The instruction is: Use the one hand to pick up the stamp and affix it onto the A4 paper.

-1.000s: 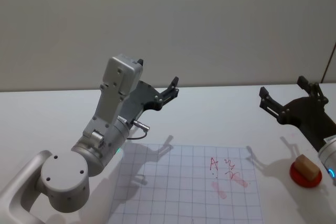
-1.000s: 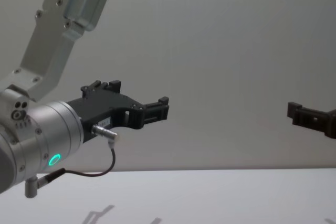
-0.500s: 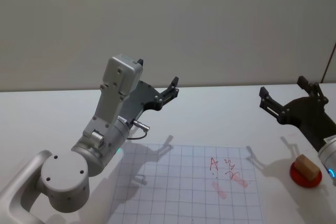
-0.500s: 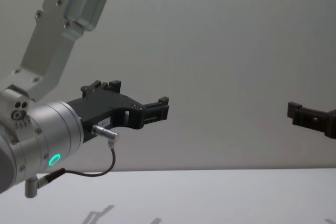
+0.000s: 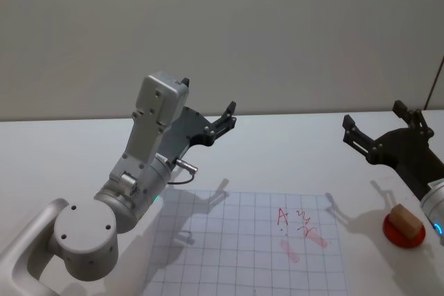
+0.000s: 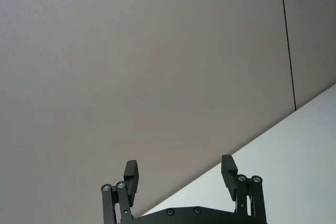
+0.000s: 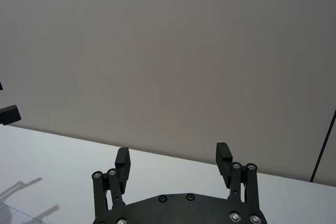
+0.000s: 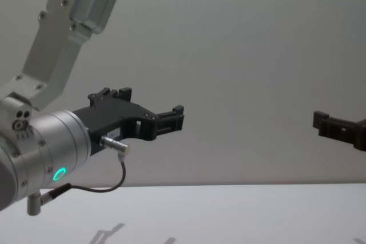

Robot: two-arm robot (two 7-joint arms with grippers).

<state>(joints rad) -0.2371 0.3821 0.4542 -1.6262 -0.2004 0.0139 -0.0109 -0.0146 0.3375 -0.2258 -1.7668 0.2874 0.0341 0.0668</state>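
The stamp (image 5: 404, 225), a small wooden block on a round red base, stands on the white table at the right edge. My right gripper (image 5: 375, 123) hovers above and behind it, open and empty, and its two black fingers stand wide apart in the right wrist view (image 7: 173, 158). The A4 paper (image 5: 229, 247), printed with a grid, lies at the front centre and carries red marks (image 5: 300, 230) on its right part. My left gripper (image 5: 228, 116) is raised over the table behind the paper, open and empty (image 6: 179, 171). Both grippers also show in the chest view, left (image 8: 174, 119) and right (image 8: 326, 124).
The bulky silver left arm (image 5: 132, 185) rises over the paper's left side and casts shadows on it. A bare wall (image 5: 277, 25) closes off the back of the white table (image 5: 291, 150), which has free surface between the two grippers.
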